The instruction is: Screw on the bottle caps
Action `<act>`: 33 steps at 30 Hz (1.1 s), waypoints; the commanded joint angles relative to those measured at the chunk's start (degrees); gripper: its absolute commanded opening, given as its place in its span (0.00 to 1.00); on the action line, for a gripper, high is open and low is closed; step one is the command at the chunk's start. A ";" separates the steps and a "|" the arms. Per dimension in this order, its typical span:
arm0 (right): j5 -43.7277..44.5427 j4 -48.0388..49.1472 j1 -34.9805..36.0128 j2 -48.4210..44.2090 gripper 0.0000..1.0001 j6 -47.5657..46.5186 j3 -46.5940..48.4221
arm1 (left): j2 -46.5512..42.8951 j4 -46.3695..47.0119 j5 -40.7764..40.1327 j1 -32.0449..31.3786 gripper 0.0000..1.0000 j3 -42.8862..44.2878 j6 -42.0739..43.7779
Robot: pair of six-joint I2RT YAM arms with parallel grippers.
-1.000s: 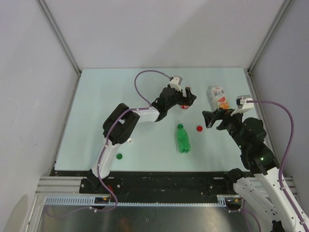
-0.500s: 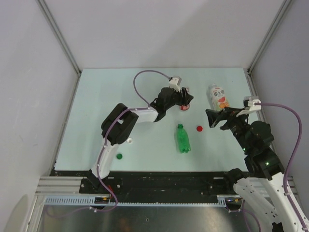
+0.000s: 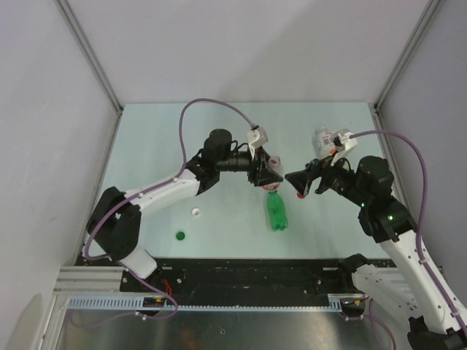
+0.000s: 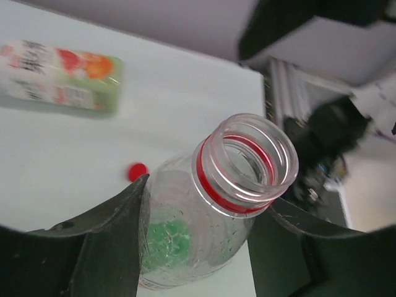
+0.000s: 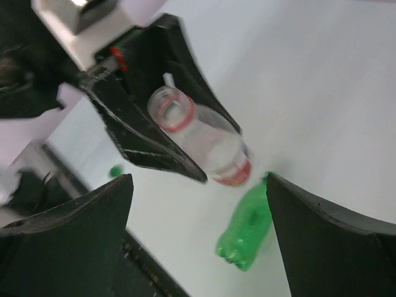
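My left gripper (image 3: 266, 177) is shut on the slim clear bottle (image 3: 273, 164) with the red-white label and holds it tilted above the table, just over the neck of the small green bottle (image 3: 275, 211), which lies flat. In the left wrist view the slim bottle (image 4: 210, 210) sits between the fingers (image 4: 105, 241), its open mouth with a red ring uncapped. My right gripper (image 3: 294, 182) is open and empty, just right of the held bottle (image 5: 204, 139). The red cap (image 3: 300, 194) lies under its tips. The white cap (image 3: 195, 212) and green cap (image 3: 179, 235) lie at front left.
The wider clear bottle (image 3: 325, 137) with the white-red label lies at back right, partly behind my right arm; it also shows in the left wrist view (image 4: 62, 77). The green bottle (image 5: 247, 229) lies between my right fingers' line of sight. Walls enclose the table's sides.
My left arm has swung round, lifted the slim bottle off the table and brought it nearer the centre. My right gripper has moved left toward it.
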 commanded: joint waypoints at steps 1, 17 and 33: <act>-25.65 2.64 -0.04 2.69 0.92 -5.65 3.03 | -4.39 -9.64 15.39 0.18 0.48 -4.88 5.83; -32.80 9.79 6.27 7.96 0.84 -14.54 3.10 | -12.81 -15.14 18.69 -1.51 0.48 -6.10 7.03; -25.78 13.35 11.84 13.14 0.47 -19.00 3.17 | -14.05 -15.33 19.19 -1.90 0.50 -6.12 4.73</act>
